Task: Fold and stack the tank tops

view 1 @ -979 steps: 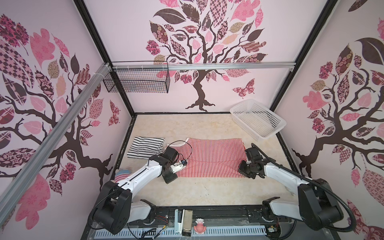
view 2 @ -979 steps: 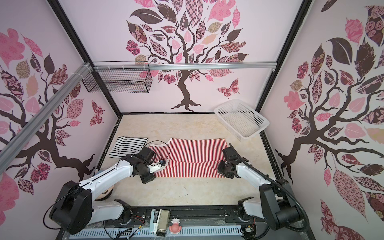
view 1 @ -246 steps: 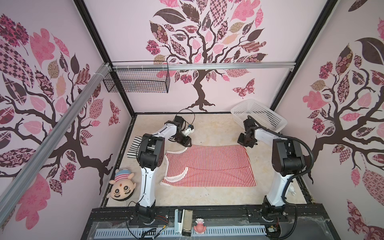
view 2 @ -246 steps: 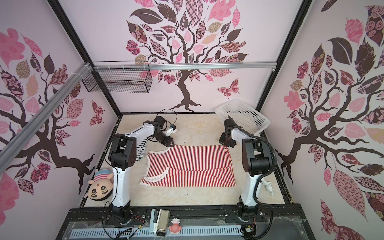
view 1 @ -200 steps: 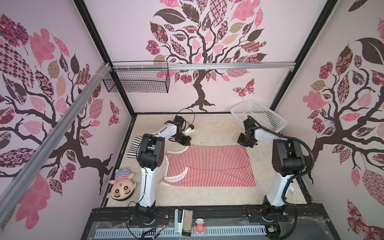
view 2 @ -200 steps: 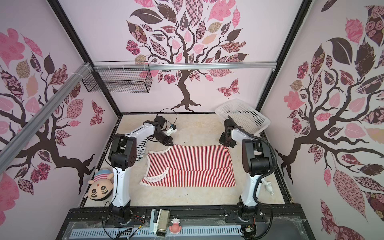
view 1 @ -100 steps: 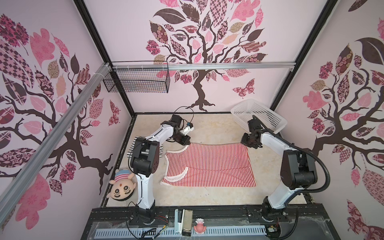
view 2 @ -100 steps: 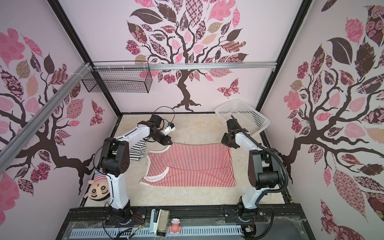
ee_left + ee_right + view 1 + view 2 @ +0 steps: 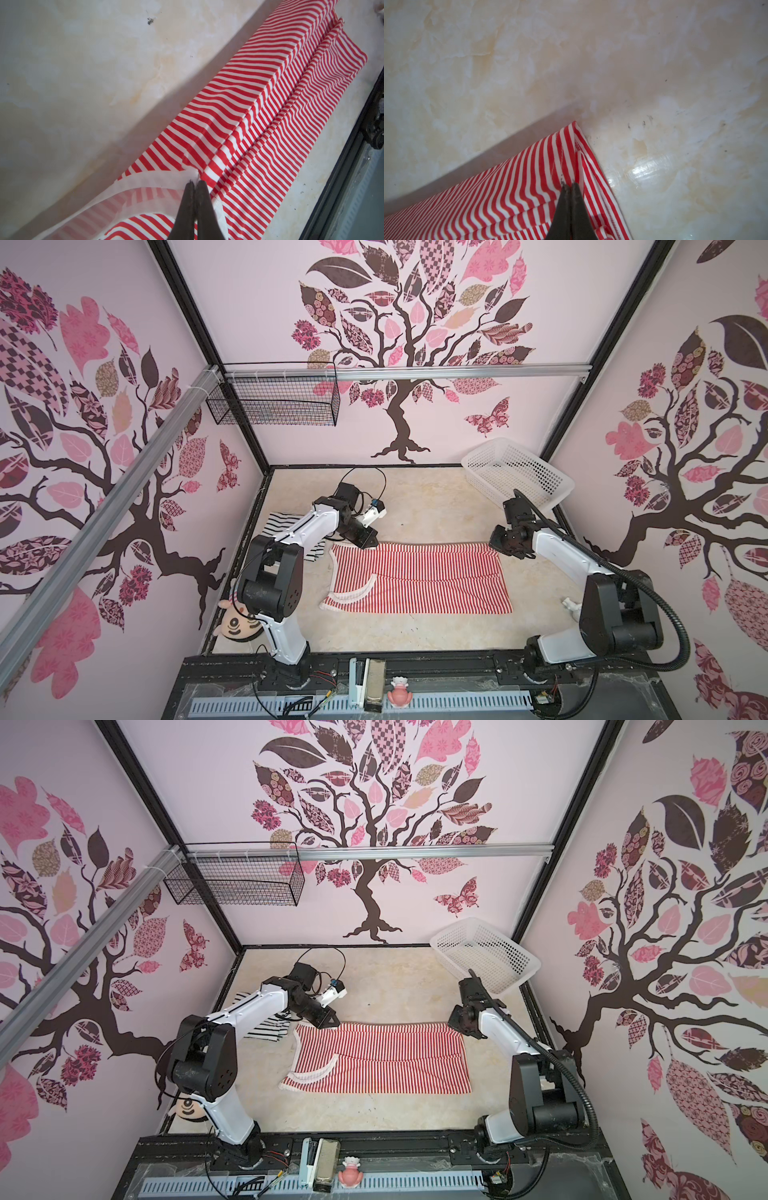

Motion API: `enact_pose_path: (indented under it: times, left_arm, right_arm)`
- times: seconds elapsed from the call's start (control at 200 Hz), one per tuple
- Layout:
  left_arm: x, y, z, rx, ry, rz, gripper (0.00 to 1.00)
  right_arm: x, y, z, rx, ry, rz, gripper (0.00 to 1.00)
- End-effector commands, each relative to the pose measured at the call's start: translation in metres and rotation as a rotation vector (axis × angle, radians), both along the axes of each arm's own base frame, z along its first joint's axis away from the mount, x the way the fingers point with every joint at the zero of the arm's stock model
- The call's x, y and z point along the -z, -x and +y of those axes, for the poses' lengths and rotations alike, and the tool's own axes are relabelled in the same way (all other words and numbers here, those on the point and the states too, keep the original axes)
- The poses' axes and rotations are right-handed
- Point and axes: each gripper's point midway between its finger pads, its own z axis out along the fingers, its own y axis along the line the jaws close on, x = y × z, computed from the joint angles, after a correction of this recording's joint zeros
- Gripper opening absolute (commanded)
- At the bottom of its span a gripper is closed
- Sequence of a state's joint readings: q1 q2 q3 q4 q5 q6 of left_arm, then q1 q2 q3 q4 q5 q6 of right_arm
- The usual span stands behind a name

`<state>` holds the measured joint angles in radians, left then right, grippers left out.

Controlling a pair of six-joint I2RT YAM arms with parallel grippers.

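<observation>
In both top views the red-and-white striped tank top with white trim point(image 9: 419, 580) lies spread across the middle of the marbled beige tabletop point(image 9: 436, 506), its length running left to right, with the white-edged neck and armhole openings at its left end and the straight hem at its right end; a long crease runs along its middle. The left gripper point(image 9: 368, 543) sits at the top's upper left corner and the right gripper point(image 9: 497, 542) at its upper right corner, but from above the dark fingers are too small to show how they stand. The left wrist view settles this, showing the left gripper point(image 9: 194, 184) with both fingers pressed together on the white trim, the cloth rising in a ridge from that pinch and casting a shadow on the table; the right wrist view shows the right gripper point(image 9: 569, 185) likewise clamped on the striped cloth just inside the stitched hem corner. Only the top views show the black-and-white striped tank top point(image 9: 279, 521), folded at the left edge of the table, partly hidden under the left arm and just beside the red one; whether the two touch cannot be told. They also show the white perforated plastic basket point(image 9: 519, 472), tilted in the upper right corner of the table, and a round plush face toy point(image 9: 235, 620) at the lower left.
</observation>
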<state>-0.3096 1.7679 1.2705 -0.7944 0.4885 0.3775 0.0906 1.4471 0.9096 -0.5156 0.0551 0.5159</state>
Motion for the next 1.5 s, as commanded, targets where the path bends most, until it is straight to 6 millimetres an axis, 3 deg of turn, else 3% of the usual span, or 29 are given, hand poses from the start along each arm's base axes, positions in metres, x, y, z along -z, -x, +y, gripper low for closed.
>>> enact_pose_path:
  times: [0.0,0.445,0.515,0.605,0.785,0.88,0.985,1.096,1.196,1.496]
  left_arm:
    - [0.005,0.018,0.004,0.035,-0.025,-0.003,0.0]
    - [0.039,0.057,0.011,0.084,-0.143,0.032,0.0]
    - [0.042,0.058,0.014,0.081,-0.178,0.027,0.2]
    - [0.034,0.058,0.019,0.064,-0.195,0.007,0.35]
    - [-0.001,0.053,0.02,0.028,-0.172,-0.096,0.43]
    - [-0.011,0.041,0.017,0.013,-0.157,-0.149,0.43]
    - [-0.004,0.01,0.03,-0.048,-0.254,-0.229,0.43]
    - [0.008,-0.019,0.052,-0.098,-0.345,-0.255,0.43]
    - [0.013,-0.04,0.069,-0.141,-0.325,-0.238,0.43]
    - [0.018,-0.068,0.074,-0.141,-0.334,-0.237,0.43]
  right_arm:
    - [-0.004,0.012,-0.008,0.023,0.037,-0.001,0.0]
    - [0.029,0.046,-0.001,0.016,-0.017,0.072,0.0]
    - [0.03,0.049,0.0,0.014,-0.026,0.08,0.07]
    - [0.025,0.05,0.001,0.017,-0.034,0.075,0.24]
    - [-0.001,0.046,0.014,0.005,-0.052,0.003,0.31]
    - [-0.003,0.042,0.033,-0.032,-0.087,-0.018,0.26]
    - [0.008,0.034,0.051,-0.069,-0.16,-0.006,0.18]
    - [0.024,0.027,0.05,-0.068,-0.143,0.013,0.12]
    - [0.041,0.023,0.051,-0.07,-0.134,0.048,0.1]
    - [0.073,0.033,0.046,-0.054,-0.109,0.118,0.09]
